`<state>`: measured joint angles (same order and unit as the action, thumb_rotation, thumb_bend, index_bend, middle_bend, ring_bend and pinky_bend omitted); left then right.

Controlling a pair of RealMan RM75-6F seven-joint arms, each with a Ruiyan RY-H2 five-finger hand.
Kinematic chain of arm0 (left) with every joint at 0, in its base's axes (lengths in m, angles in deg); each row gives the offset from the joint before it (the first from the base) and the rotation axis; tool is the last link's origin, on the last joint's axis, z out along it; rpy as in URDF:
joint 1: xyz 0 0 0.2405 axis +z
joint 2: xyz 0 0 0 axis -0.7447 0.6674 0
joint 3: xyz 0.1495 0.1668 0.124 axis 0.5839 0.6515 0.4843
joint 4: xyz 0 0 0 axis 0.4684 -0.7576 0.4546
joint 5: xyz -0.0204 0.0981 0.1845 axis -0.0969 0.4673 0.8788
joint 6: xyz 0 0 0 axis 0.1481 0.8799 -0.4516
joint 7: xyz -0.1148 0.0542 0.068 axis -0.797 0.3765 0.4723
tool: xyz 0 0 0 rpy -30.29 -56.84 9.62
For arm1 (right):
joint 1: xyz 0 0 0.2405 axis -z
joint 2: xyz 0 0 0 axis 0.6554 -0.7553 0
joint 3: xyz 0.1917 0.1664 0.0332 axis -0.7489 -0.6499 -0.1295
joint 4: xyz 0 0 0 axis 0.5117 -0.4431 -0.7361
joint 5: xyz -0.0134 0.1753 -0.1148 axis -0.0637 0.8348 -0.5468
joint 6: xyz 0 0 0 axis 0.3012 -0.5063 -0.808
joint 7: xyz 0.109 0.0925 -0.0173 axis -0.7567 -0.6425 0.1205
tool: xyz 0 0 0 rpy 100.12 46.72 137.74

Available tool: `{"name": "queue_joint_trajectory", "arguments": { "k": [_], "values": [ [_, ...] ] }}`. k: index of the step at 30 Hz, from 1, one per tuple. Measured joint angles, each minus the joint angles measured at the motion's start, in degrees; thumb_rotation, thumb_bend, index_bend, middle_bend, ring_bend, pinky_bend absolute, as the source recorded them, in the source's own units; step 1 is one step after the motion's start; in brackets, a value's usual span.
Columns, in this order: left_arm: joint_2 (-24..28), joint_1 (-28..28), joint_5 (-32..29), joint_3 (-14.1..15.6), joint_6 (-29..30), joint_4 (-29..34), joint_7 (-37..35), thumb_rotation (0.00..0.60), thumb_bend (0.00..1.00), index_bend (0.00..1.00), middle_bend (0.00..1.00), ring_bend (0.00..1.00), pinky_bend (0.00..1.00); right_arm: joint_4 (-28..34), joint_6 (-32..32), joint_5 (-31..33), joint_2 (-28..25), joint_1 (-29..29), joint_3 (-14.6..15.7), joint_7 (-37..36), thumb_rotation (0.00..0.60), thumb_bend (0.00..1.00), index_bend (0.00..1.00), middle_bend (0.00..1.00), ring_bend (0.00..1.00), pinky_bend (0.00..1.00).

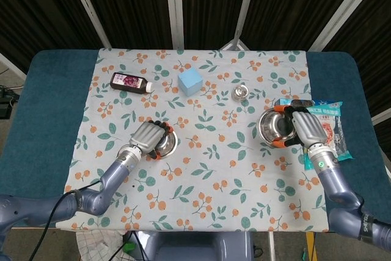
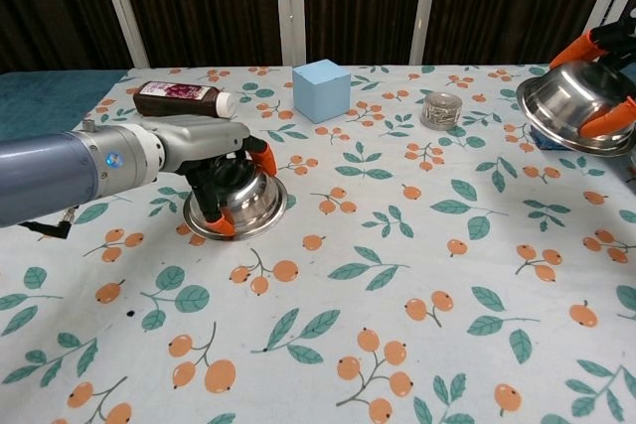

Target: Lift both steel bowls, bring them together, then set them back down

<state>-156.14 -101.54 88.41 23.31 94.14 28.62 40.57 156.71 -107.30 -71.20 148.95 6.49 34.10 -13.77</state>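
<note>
Between your two bowls the flowered tablecloth lies bare; only a blue cube and a small jar sit toward the far edge, with a dark bottle far left. Your left hand wraps the left steel bowl, fingers curled around its rim, bowl low at the cloth. Your right hand grips the right steel bowl, tilted, close to the cloth's right edge beside a snack packet. Both bowls look shiny and empty.
</note>
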Motion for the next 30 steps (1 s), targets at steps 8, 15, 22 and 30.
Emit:
{"name": "queue_joint_trajectory", "arguments": {
  "k": [8, 15, 22, 30],
  "values": [
    [0.71, 0.72, 2.46, -1.54, 2.67, 1.31, -3.17, 0.6, 0.0, 0.37, 0.29, 0.26, 0.4, -0.05, -0.18, -0.24, -0.51, 0.24, -0.7, -1.75, 0.6, 0.08, 0.38, 0.29, 0.46, 0.17],
    [1.71, 3.51, 9.84, -3.87, 8.16, 2.46, -15.9, 0.6, 0.0, 0.37, 0.28, 0.26, 0.4, 0.17, 2.52, -1.62, -0.75, 0.12, -2.94, -11.21, 0.6, 0.08, 0.41, 0.29, 0.46, 0.17],
    [2.5, 6.6, 18.93, -4.94, 12.91, 0.45, -37.55, 0.6, 0.0, 0.37, 0.27, 0.26, 0.4, -0.63, 7.84, -7.24, -0.79, 0.0, -6.07, -31.58, 0.6, 0.08, 0.41, 0.29, 0.46, 0.17],
    [0.74, 9.44, 26.75, -5.64, 19.93, -5.1, -62.0, 0.6, 0.0, 0.37, 0.26, 0.24, 0.38, -3.42, 12.08, -16.16, 1.53, -0.67, -8.46, -57.43, 0.6, 0.08, 0.42, 0.29, 0.46, 0.17]
  ]
}}
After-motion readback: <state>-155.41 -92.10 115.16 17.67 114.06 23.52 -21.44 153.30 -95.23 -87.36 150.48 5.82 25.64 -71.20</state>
